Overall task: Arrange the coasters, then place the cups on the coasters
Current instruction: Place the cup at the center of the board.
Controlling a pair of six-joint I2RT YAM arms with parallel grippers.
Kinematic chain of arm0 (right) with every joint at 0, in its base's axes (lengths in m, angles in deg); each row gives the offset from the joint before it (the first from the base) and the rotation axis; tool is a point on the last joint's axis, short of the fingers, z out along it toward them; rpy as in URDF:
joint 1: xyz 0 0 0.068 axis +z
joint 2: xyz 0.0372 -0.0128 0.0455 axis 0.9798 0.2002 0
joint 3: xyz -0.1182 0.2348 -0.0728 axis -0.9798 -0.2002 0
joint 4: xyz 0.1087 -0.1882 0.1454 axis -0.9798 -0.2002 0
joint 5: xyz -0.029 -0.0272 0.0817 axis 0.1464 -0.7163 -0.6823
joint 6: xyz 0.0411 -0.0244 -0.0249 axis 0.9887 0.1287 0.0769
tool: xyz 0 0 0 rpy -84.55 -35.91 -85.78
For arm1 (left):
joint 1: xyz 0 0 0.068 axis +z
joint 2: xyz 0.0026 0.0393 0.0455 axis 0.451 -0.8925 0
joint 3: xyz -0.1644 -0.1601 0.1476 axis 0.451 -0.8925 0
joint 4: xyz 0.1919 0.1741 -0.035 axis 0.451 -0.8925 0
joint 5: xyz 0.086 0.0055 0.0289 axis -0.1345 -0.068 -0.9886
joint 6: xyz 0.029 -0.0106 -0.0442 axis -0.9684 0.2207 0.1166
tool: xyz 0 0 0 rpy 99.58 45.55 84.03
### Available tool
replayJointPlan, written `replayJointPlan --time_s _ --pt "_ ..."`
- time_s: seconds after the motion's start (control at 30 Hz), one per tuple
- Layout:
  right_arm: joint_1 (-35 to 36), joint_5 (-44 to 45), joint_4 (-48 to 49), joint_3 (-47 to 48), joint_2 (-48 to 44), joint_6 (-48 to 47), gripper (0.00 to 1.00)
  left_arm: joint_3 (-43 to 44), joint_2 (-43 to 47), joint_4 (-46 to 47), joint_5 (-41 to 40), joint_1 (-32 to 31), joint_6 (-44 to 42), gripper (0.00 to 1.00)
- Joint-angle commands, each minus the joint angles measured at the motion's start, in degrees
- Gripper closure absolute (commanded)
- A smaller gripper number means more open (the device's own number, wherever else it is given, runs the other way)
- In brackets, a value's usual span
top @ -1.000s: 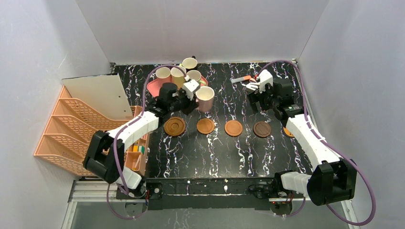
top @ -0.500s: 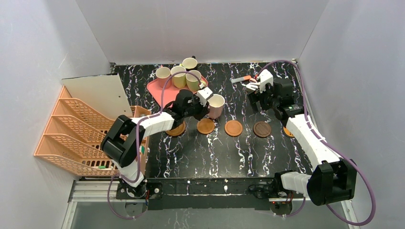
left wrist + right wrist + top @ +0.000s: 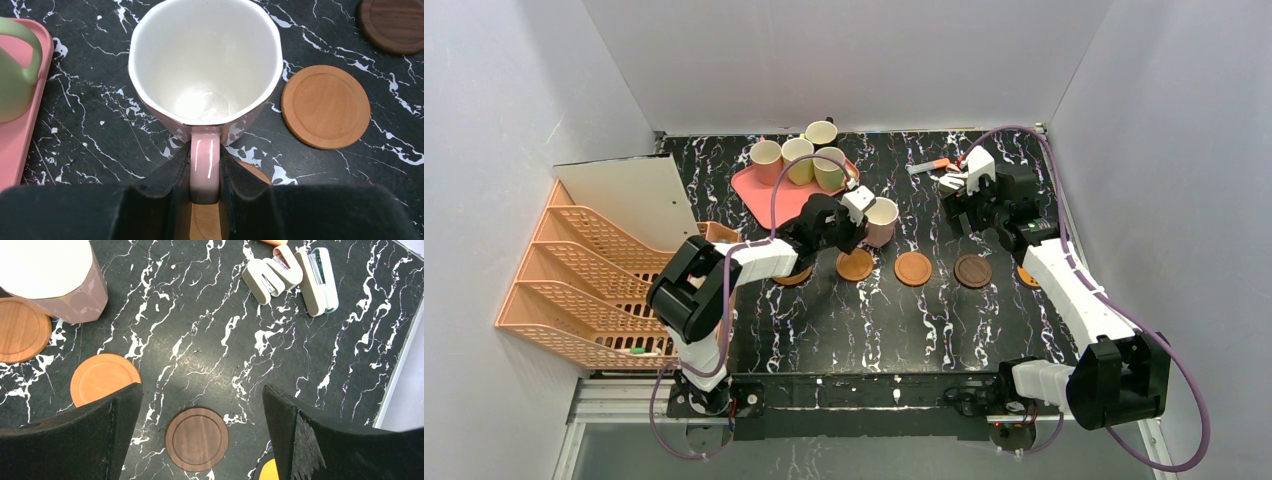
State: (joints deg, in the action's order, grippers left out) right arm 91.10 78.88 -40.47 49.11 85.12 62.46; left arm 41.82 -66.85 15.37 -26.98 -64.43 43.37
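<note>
My left gripper [image 3: 205, 167] is shut on the handle of the pale pink cup [image 3: 205, 65], which hangs upright just behind the coaster row [image 3: 879, 220]. A wooden coaster [image 3: 205, 220] shows under the handle. Coasters lie in a row: one partly under the left arm [image 3: 789, 274], two orange-brown [image 3: 855, 264] [image 3: 913, 268], one dark brown [image 3: 972, 270], one partly hidden by the right arm [image 3: 1027, 277]. Three cups [image 3: 798, 160] stand on the pink tray [image 3: 769, 192], with a dark one [image 3: 821, 132] behind. My right gripper [image 3: 200, 390] is open above the bare table behind the dark coaster [image 3: 196, 439].
An orange file rack [image 3: 574, 270] and a white board [image 3: 629, 195] fill the left side. A small organiser [image 3: 709, 325] sits by the left arm's base. Three staplers [image 3: 290, 275] and an orange pen [image 3: 936, 164] lie at the back right.
The left arm has carried the pale pink cup to the right, away from the tray, and lower over the coaster row. The right arm has not moved.
</note>
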Motion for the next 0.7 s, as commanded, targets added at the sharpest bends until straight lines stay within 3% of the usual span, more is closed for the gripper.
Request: replayJointPlan --time_s 0.0,0.17,0.6,0.67 --pt "-0.27 -1.67 1.07 0.05 0.16 -0.30 0.01 0.93 0.54 6.45 -0.44 -0.31 0.75 1.00" --pt "-0.25 -4.08 0.66 -0.06 0.29 -0.65 0.01 0.87 -0.29 6.45 0.15 -0.29 0.92 0.92" --pt "-0.28 -6.92 -0.27 0.06 1.39 -0.75 0.01 1.97 -0.76 1.67 3.28 -0.52 1.80 0.31" --pt "-0.26 -6.88 -0.18 -0.01 1.30 -0.78 0.01 2.77 -0.89 -0.88 3.88 -0.58 1.65 0.26"
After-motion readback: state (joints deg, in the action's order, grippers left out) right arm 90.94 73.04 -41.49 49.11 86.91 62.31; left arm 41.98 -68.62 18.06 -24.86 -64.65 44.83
